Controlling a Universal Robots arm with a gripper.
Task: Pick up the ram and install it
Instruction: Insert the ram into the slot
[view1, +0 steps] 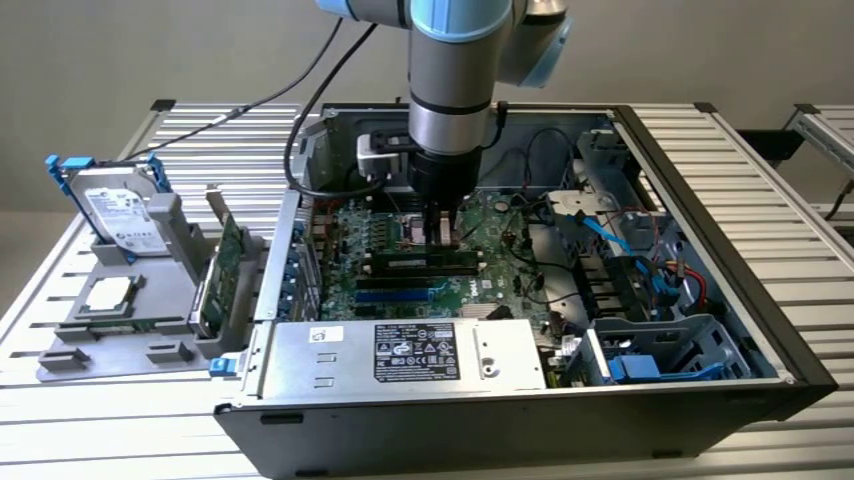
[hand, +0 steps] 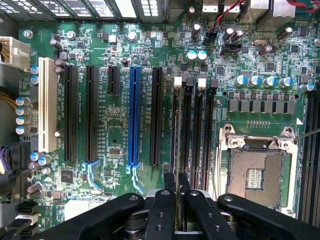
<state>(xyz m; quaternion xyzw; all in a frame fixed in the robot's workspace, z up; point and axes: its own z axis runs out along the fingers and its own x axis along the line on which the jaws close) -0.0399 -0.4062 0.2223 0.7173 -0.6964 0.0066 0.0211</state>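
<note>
In the wrist view my gripper (hand: 177, 186) is shut on the ram (hand: 177, 150), which I see edge-on as a thin dark strip running away from the fingers. The strip hangs just above the black memory slots (hand: 192, 125) of the green motherboard (hand: 115, 130), lined up along them; I cannot tell whether it touches a slot. In the exterior view the gripper (view1: 441, 232) reaches straight down into the open computer case (view1: 721, 250), over the memory slots (view1: 422, 263) in the middle of the board.
An open processor socket (hand: 255, 172) lies beside the memory slots, and a blue expansion slot (hand: 134, 115) on their other side. Outside the case, at the exterior view's left, a grey holder (view1: 80, 355) carries a hard drive (view1: 120, 210), a silver processor (view1: 110, 292) and a green expansion card (view1: 227, 265). The power supply (view1: 400, 350) is in front.
</note>
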